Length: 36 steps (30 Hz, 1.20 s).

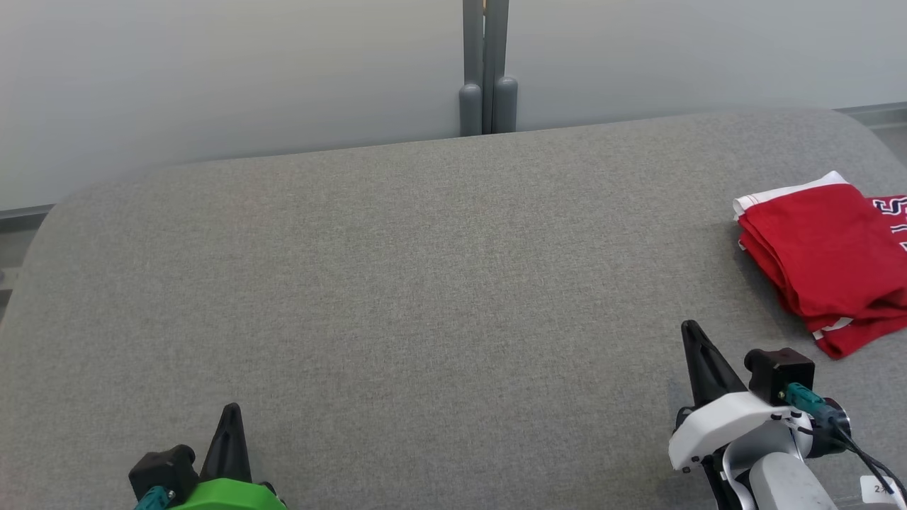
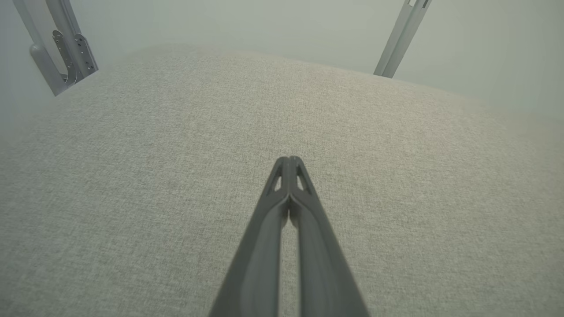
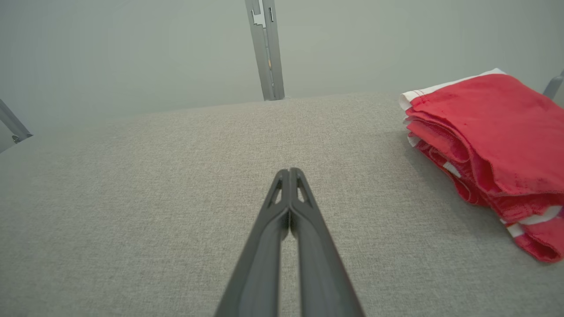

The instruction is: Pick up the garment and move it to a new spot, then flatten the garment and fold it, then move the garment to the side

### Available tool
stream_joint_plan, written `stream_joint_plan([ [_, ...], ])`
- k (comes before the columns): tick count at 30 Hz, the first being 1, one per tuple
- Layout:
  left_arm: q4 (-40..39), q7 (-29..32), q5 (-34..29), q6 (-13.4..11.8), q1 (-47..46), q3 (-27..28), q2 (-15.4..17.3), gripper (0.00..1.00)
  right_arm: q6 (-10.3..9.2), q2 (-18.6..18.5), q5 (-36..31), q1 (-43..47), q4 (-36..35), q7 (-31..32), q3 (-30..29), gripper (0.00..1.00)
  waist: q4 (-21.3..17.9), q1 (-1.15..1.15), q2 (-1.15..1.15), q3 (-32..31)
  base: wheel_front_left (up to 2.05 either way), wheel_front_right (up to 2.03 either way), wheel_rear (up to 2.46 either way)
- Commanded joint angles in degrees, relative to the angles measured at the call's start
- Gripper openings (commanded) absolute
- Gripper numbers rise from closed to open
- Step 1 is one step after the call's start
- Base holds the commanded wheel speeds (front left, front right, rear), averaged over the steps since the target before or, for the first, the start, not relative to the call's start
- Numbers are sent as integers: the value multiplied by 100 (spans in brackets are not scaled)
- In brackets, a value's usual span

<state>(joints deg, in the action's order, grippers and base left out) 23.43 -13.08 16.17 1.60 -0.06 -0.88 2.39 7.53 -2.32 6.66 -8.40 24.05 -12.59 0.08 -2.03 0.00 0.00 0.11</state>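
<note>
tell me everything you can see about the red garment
The red garment looks like soft cloth, folded into a thick stack of several layers. White trim shows along its far edge and near the front corner; some white lettering peeks out at its right. It lies flat at the right of the grey fabric surface, touching nothing else; the shut right gripper sits apart from it.

Looks like a robot lab or test cell: a wide surface (image 1: 397, 269) covered in grey fabric, plain pale partition panels (image 1: 212, 78) on the far side, joined by a grey metal post (image 1: 486, 64).
</note>
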Motion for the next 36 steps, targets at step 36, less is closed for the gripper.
stream_joint_plan([
  [36,-493,791,3407,285,-368,260,35,0,-2,-40,3809,50,-541,871,-347,0,62,0,0,3,0,0,0],
])
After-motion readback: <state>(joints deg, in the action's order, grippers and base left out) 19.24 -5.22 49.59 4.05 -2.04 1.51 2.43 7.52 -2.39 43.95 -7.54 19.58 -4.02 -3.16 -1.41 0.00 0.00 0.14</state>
